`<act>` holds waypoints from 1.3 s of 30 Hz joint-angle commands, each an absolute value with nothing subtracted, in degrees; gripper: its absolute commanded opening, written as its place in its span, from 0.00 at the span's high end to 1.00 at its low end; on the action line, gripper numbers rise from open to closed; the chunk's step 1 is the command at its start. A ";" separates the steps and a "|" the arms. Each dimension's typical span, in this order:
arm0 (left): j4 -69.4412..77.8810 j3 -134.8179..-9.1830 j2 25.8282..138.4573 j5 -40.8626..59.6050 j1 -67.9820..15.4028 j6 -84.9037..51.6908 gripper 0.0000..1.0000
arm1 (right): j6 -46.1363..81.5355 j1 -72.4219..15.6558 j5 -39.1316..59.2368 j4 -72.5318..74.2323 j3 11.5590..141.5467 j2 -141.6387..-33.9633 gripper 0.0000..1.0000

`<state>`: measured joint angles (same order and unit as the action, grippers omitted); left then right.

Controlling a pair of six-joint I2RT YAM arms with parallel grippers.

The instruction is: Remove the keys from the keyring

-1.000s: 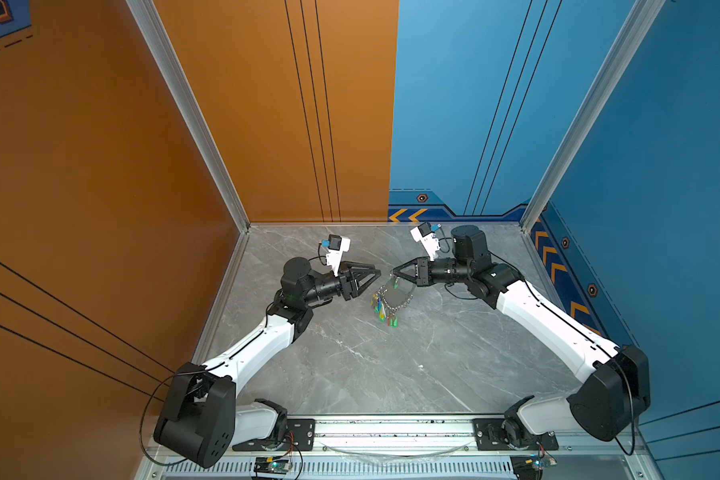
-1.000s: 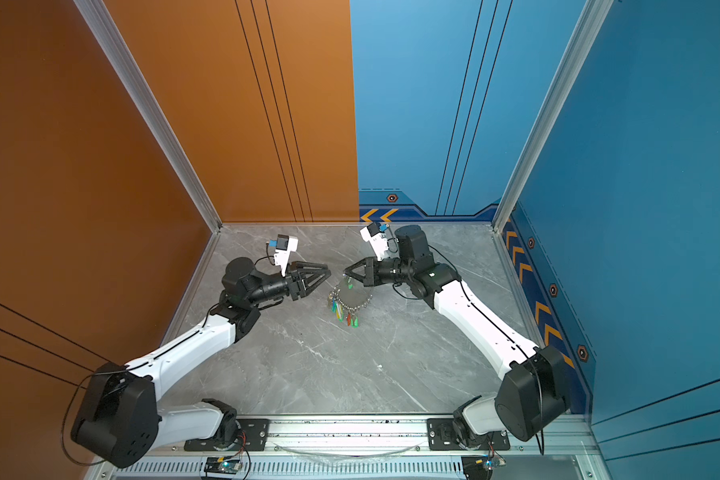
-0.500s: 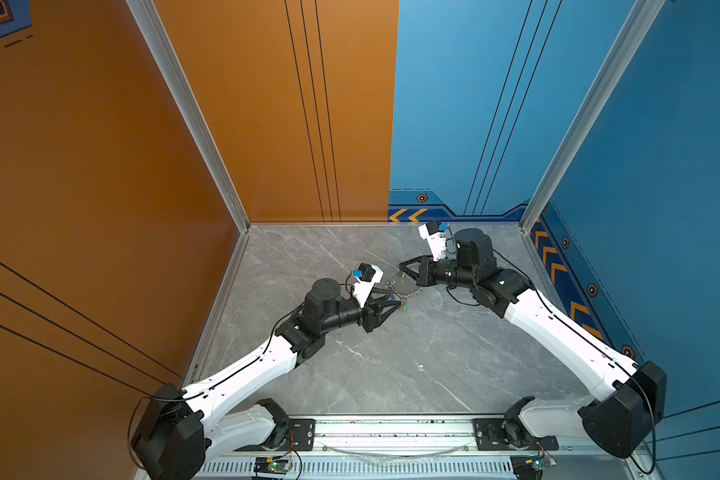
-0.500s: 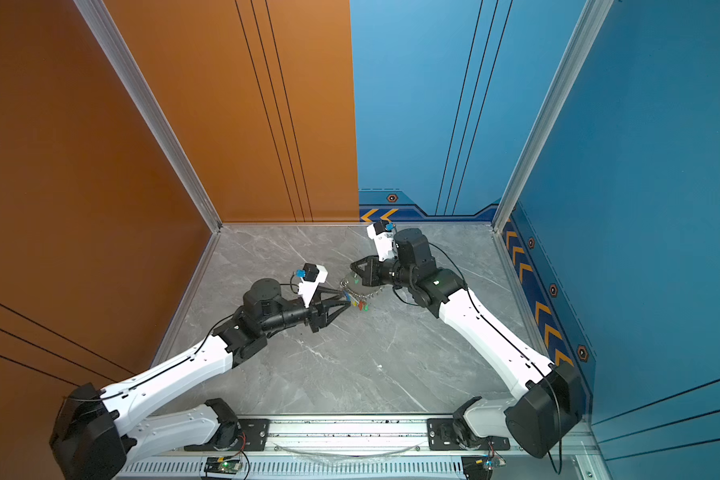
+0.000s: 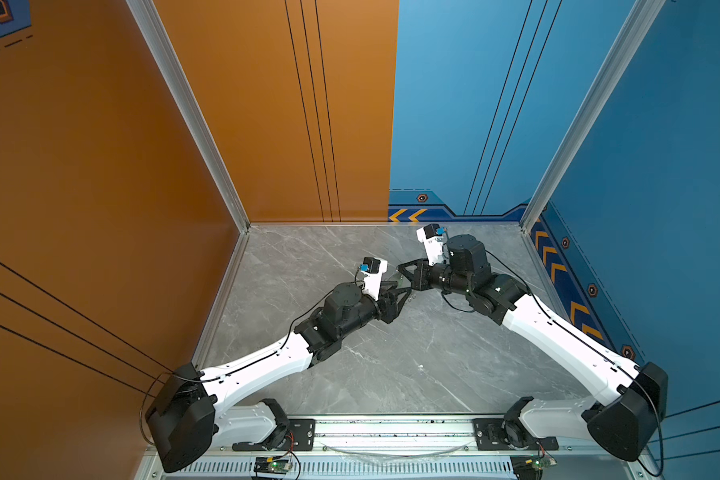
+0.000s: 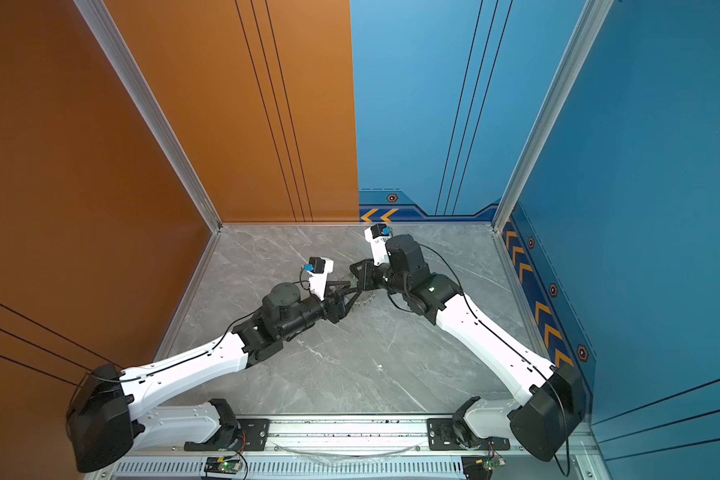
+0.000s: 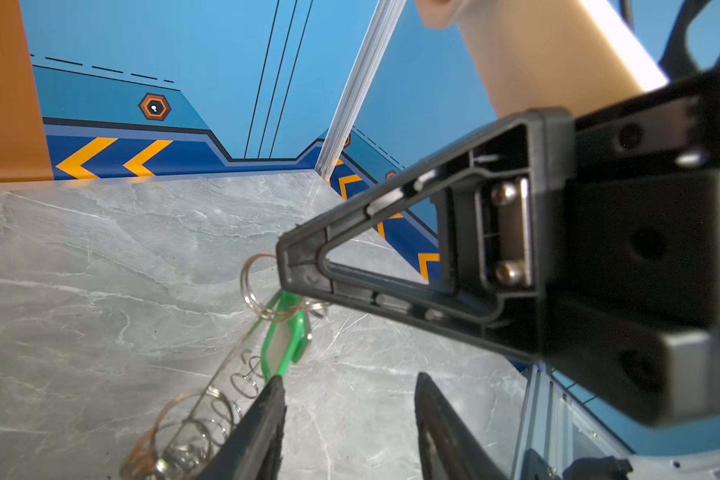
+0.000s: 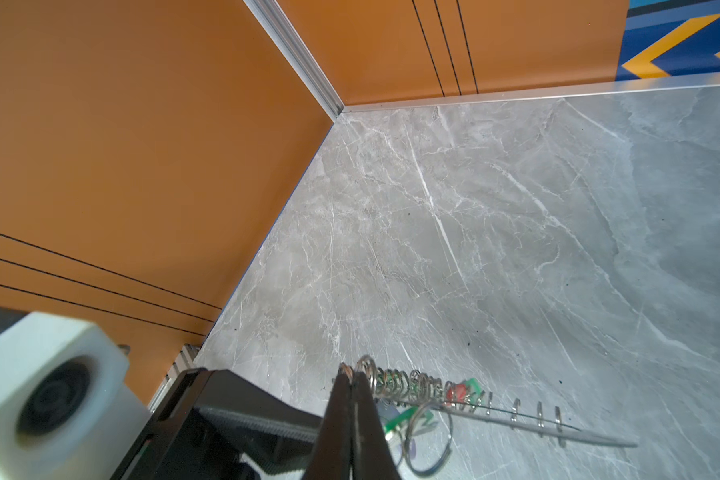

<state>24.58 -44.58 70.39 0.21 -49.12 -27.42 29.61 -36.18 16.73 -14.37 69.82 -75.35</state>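
Note:
My right gripper (image 8: 352, 376) is shut on the rim of the keyring (image 8: 495, 409), which shows edge-on with small silver rings along it. Keys hang from it: a green-tagged key (image 7: 285, 340), and red (image 8: 458, 390) and green tags in the right wrist view. My left gripper (image 7: 350, 386) is open just below the right gripper (image 7: 285, 259); one of its fingertips (image 7: 276, 384) touches the green tag, and nothing sits between the jaws. In both top views the left gripper (image 5: 404, 291) and the right gripper (image 5: 400, 268) meet mid-table, largely hiding the keyring.
The grey marble table (image 5: 391, 357) is walled by orange panels (image 5: 100, 166) on the left and back and blue panels (image 5: 641, 166) on the right. A loose split ring (image 8: 427, 436) dangles under the keyring. The arm mounting rail (image 5: 391, 428) runs along the front edge.
My left arm has swung from the left of the keys round to just in front of and under the right gripper. The right gripper has stayed nearly in place, still pinching the keyring.

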 commanded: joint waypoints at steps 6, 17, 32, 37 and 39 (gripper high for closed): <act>29.24 -47.81 74.34 -15.82 -50.71 -31.88 0.49 | 33.50 -38.40 11.54 -8.40 70.00 -73.30 1.00; 36.87 -49.92 79.10 -19.57 -52.97 -27.87 0.51 | 37.98 -38.19 11.84 -4.45 68.66 -73.85 1.00; 39.00 -45.16 74.43 -24.79 -53.90 -22.41 0.78 | 38.97 -36.46 12.84 -4.44 67.41 -73.45 1.00; 39.02 -44.26 74.53 -25.00 -53.72 -21.38 0.86 | 39.02 -36.12 13.51 -4.48 67.28 -72.55 1.00; 39.01 -44.30 74.75 -24.55 -53.47 -21.36 0.89 | 39.18 -36.11 13.55 -4.24 67.21 -72.42 1.00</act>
